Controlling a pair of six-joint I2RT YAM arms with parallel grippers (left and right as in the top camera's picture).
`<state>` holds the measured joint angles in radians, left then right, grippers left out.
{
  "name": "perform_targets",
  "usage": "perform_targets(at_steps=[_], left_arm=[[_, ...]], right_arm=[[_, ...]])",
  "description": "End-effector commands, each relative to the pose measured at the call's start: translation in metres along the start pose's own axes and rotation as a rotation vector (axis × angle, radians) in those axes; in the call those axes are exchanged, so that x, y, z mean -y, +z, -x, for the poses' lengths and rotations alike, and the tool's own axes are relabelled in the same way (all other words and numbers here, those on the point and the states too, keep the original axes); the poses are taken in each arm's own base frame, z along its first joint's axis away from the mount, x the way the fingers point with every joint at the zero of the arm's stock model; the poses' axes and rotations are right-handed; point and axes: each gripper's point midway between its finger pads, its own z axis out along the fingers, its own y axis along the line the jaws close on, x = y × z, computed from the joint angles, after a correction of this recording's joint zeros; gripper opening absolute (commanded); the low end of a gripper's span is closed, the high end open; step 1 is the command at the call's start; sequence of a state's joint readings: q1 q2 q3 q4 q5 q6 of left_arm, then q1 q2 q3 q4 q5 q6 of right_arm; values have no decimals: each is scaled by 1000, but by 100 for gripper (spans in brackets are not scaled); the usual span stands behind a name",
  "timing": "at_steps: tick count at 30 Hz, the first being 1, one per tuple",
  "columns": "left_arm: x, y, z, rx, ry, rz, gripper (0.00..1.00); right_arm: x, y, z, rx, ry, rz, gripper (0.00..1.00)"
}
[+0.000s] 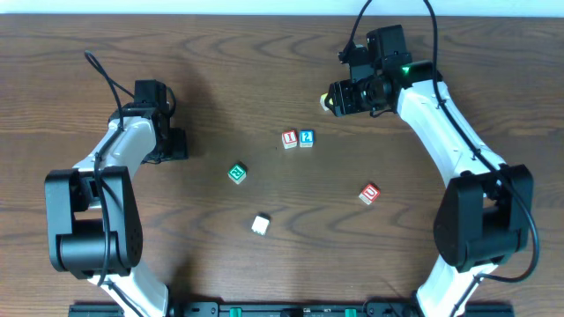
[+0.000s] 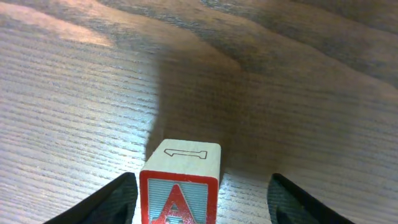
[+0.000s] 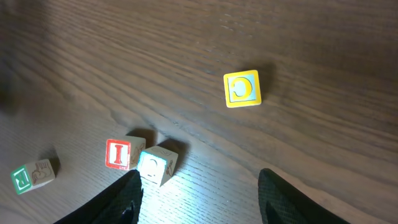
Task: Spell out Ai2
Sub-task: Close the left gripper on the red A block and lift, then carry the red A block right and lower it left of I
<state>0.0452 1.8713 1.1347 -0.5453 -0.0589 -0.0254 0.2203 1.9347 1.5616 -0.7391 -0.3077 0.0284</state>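
Observation:
A red-bordered block with a red A point(image 2: 179, 190) stands on the table between the open fingers of my left gripper point(image 2: 202, 202), close to the left finger, with a gap to the right one. In the overhead view my left gripper point(image 1: 175, 143) hides this block. A red I block point(image 1: 289, 138) and a blue 2 block point(image 1: 306, 137) sit side by side at the table's middle. They also show in the right wrist view, the I block point(image 3: 117, 154) left of the blue block point(image 3: 155, 164). My right gripper point(image 1: 340, 98) is open and empty point(image 3: 202, 202), above the table.
A yellow C block point(image 3: 242, 88) lies just beyond the right gripper and shows in the overhead view point(image 1: 325, 102). A green block point(image 1: 236, 173), a red block point(image 1: 369, 193) and a pale block point(image 1: 259, 224) lie scattered nearer the front.

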Motion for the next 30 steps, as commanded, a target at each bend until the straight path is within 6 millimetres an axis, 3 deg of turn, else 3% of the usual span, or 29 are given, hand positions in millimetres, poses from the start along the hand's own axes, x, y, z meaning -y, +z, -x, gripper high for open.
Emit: perform_targets(at_steps=[1, 30], left_arm=[[-7, 1, 6, 5, -16, 3, 65], [-5, 1, 1, -18, -36, -50, 25]], right_arm=[[-3, -6, 5, 18, -22, 13, 60], [-3, -6, 5, 19, -22, 13, 58]])
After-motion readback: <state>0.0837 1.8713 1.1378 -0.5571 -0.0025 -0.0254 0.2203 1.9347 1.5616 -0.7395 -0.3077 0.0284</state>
